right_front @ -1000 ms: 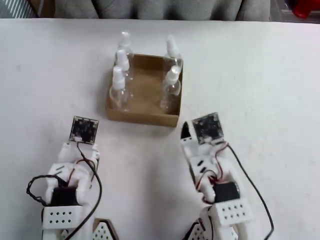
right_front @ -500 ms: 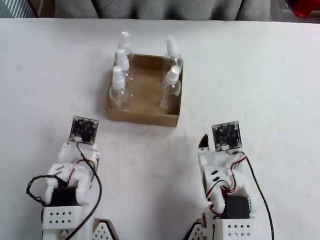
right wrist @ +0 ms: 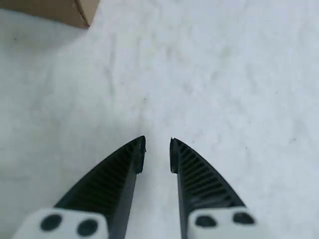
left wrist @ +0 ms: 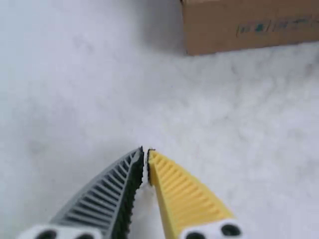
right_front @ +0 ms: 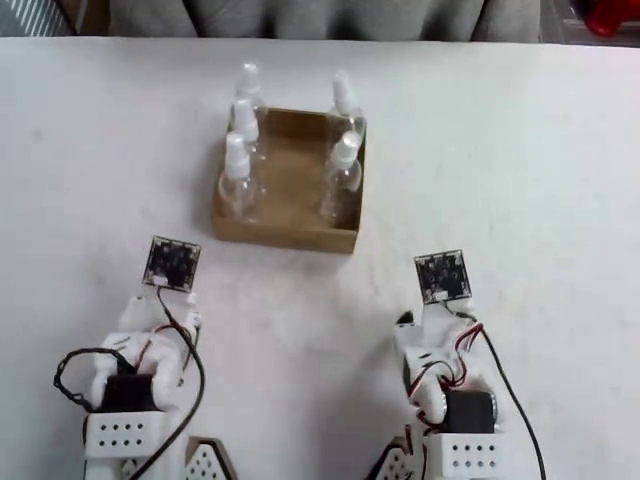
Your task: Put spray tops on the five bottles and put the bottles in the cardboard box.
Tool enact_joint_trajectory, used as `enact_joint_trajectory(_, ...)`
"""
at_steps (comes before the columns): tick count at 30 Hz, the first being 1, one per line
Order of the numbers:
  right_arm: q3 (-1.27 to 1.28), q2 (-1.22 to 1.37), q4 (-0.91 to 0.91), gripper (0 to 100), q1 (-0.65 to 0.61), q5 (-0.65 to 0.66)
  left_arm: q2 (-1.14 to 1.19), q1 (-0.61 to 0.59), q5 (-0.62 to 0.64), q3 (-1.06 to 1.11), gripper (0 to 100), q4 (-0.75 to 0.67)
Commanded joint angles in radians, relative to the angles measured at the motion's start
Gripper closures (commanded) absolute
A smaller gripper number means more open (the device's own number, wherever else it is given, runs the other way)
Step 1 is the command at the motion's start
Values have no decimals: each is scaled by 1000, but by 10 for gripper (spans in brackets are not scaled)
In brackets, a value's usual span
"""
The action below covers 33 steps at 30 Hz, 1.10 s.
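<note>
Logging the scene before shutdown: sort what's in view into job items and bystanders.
Job items: cardboard box, five spray-topped bottles inside it, left gripper, right gripper.
Lying about: red object past the table's far edge.

Left end effector (left wrist: 146, 151) closed, tips touching; right end effector (right wrist: 157, 144) slightly parted, empty.

Five spray-topped bottles (right_front: 238, 172) stand upright — in the cardboard box (right_front: 285, 236).
</note>
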Motion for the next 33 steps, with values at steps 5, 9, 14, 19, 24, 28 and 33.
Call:
enact_joint_trajectory(5,9,-7,143,950,13,5,-15,53,-9,-6,978,95)
enact_joint_trajectory(9,9,-7,143,950,12,6,-15,56,-11,-9,979,100)
enact_joint_trajectory(14,9,-7,143,950,12,6,-15,56,-11,-25,979,164)
enact_joint_trajectory(19,9,-7,143,950,12,6,-15,67,-12,-43,979,255)
enact_joint_trajectory(24,9,-7,143,950,12,6,-15,73,-12,-43,979,255)
enact_joint_trajectory(28,9,-7,143,950,12,6,-15,71,-9,-43,979,255)
enact_joint_trajectory(33,9,-7,143,950,12,6,-15,71,-9,-43,979,255)
